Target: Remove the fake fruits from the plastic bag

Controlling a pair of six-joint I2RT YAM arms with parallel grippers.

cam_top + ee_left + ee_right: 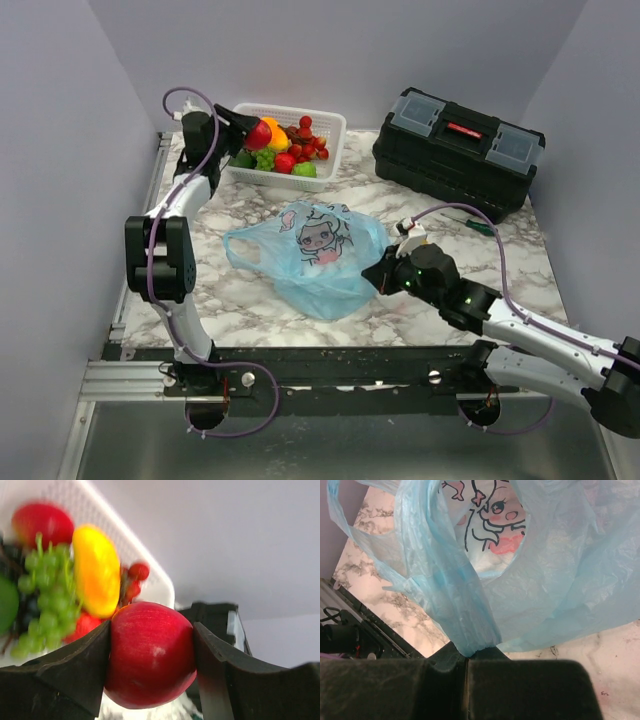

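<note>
The light-blue plastic bag (315,255) with a cartoon figure lies mid-table; it also fills the right wrist view (530,565). My right gripper (378,272) is shut on a pinched fold of the bag at its right edge (470,655). My left gripper (252,130) is shut on a red apple (150,652) and holds it over the left end of the white lattice basket (330,125). In the basket lie a green grape bunch (45,595), a yellow-orange piece (97,570), red berries (310,140) and another red fruit (42,522).
A black toolbox (458,148) stands at the back right. A green-handled tool (480,226) lies in front of it. Purple walls close in on both sides. The table's near edge carries a metal rail (300,365).
</note>
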